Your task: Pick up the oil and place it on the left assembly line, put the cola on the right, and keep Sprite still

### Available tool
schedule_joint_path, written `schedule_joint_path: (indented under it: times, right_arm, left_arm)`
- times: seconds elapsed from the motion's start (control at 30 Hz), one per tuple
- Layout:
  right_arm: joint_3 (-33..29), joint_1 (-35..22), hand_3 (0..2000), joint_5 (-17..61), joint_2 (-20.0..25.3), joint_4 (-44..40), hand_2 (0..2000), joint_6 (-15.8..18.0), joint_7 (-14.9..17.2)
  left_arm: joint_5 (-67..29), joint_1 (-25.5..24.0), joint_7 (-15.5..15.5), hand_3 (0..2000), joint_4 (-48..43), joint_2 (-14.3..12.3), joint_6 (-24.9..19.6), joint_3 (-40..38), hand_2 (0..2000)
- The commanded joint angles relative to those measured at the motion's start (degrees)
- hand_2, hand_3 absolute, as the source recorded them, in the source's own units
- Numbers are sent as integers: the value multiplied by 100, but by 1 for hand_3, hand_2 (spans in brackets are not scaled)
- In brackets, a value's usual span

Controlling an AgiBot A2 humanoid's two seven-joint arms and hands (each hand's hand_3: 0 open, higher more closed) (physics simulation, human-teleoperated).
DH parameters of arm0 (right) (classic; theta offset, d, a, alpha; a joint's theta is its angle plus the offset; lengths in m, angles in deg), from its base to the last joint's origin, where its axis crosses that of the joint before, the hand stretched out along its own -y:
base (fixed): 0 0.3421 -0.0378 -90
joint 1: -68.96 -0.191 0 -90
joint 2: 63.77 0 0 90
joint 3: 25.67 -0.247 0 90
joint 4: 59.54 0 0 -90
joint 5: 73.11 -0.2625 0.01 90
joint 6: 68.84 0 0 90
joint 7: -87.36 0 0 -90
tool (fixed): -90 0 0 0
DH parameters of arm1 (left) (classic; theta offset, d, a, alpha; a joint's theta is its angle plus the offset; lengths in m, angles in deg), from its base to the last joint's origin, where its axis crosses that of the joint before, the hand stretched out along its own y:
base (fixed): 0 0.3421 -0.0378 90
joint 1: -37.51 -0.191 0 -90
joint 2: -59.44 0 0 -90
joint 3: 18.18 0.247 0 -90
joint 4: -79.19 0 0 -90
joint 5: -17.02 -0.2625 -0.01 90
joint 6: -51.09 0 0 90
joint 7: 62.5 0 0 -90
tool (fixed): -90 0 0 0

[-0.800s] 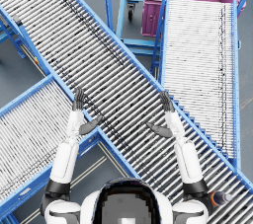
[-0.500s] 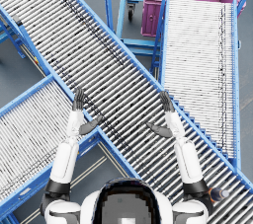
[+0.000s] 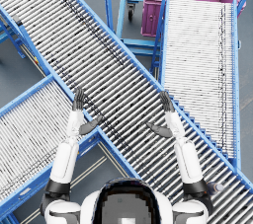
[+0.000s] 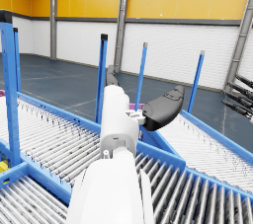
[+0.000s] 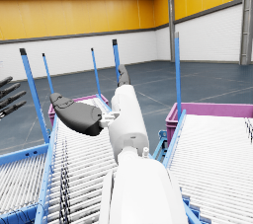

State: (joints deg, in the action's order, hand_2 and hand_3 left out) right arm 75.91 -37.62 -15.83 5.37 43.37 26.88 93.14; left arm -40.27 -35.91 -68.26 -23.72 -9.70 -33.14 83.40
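Patience suits this step: left robot hand and right robot hand hover released and empty over the middle conveyor, where a bottle shows partly hidden beside the right arm, so identify each bottle before grasping.

A small item has crept along the conveyor, half hidden beside the right arm.

both arms raised forward, left hand and right hand empty, fingers extended, thumbs pointing inward
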Motion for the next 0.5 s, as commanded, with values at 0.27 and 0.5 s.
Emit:
schedule_joint_path:
  times: [0.27,0.5]
  right_arm:
    - [0,0,0,0,0,0,0,0,0]
    - [0,0,0,0,0,0,0,0,0]
  left_arm:
    - [0,0,0,0,0,0,0,0,0]
    - [0,0,0,0,0,0,0,0,0]
